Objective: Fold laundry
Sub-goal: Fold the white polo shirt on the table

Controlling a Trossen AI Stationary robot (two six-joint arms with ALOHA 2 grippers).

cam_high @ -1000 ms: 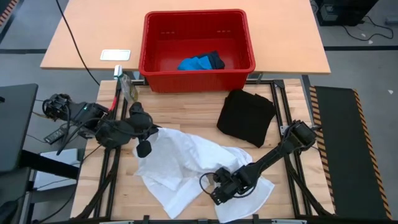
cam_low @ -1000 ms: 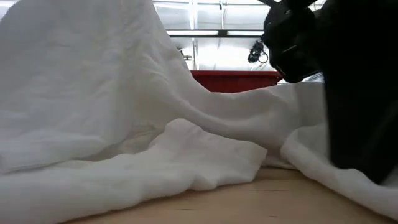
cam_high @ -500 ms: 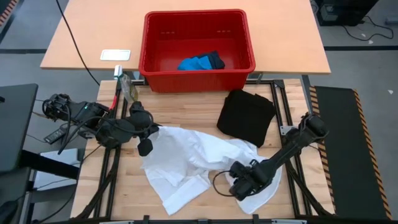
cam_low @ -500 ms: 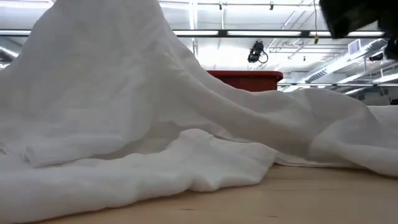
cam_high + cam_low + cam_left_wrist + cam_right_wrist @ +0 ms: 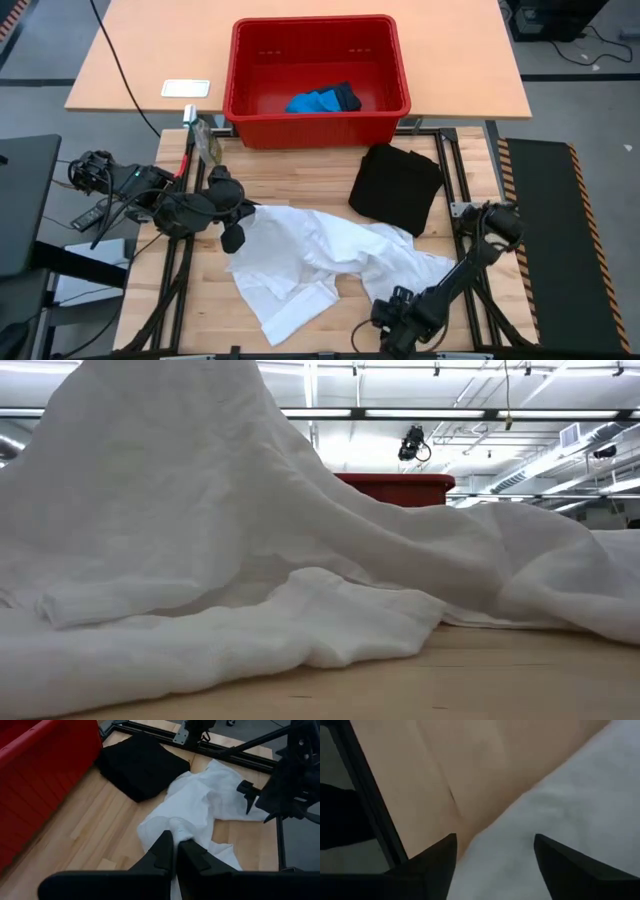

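The black shirt [image 5: 396, 186] lies folded at two o'clock on the table [image 5: 300, 180], so one piece looks done. The white garment [image 5: 325, 262] sprawls rumpled at centre, and the blue piece [image 5: 313, 101] waits in the red basket [image 5: 318, 35] at twelve. The left claw [image 5: 174, 851], at nine, pinches the white garment's edge; the right claw [image 5: 392, 330], at five, gapes empty. The wrist views show those grips; the low view shows cloth alone.

Red plastic basket [image 5: 392, 70] at twelve o'clock, on the tan tabletop [image 5: 140, 50] beyond the slatted wooden work surface [image 5: 300, 175]. Small white card [image 5: 186, 88] at eleven o'clock. Black mat [image 5: 545, 240] at three o'clock. Ceiling light strips [image 5: 400, 413] overhead beyond.
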